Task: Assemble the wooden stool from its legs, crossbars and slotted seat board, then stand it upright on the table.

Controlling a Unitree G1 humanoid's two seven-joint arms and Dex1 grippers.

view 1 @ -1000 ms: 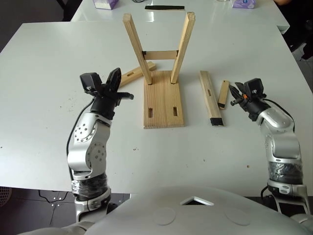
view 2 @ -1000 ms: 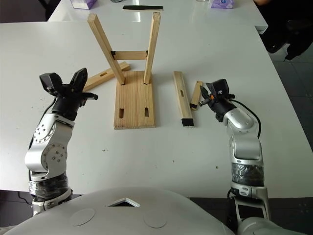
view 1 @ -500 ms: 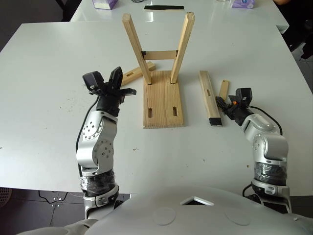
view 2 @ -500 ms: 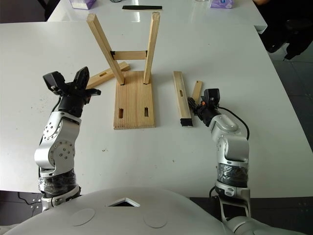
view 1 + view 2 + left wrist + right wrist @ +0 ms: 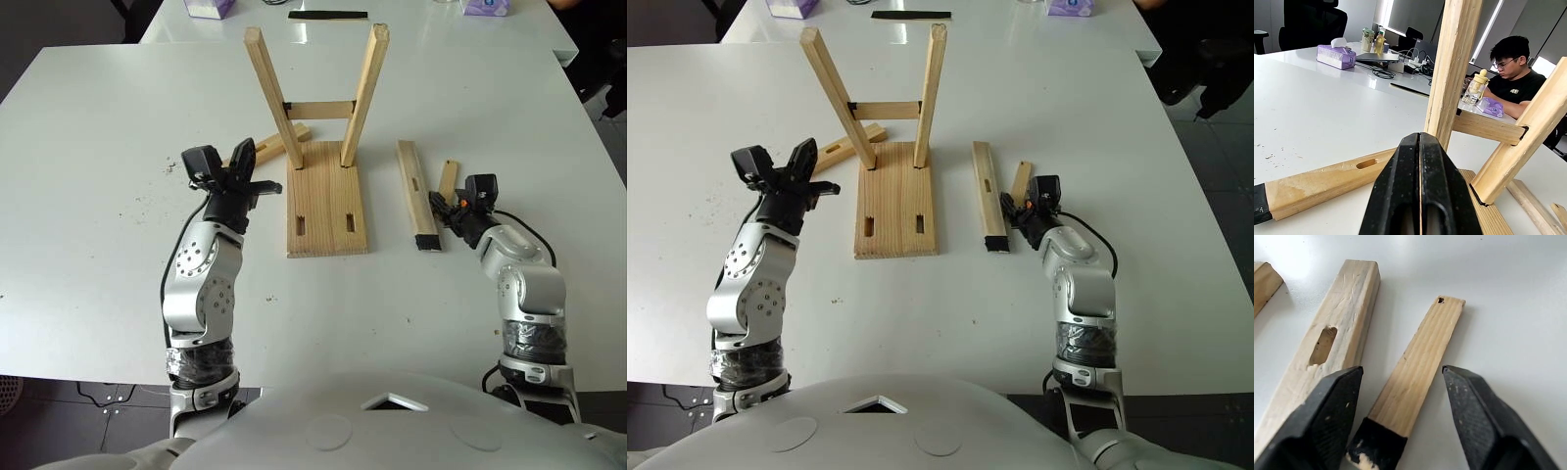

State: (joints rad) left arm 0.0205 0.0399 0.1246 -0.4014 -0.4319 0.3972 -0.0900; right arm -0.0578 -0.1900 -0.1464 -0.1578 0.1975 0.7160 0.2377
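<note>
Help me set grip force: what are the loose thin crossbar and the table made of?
The loose crossbar looks like pale, unvarnished wood: matte, straight grain lines, one end black, perhaps tape or paint. The table seems a smooth white laminate or painted board, faintly glossy; I cannot tell which.

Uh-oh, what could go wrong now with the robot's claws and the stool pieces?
1. The open right gripper straddles the thin wooden crossbar with a black end, but one finger sits very near the thicker slotted wooden leg; closing might pinch or shove that leg too.
2. The left gripper is close to the two upright wooden legs standing on the flat wooden seat board; a bump could tip them over.
</note>
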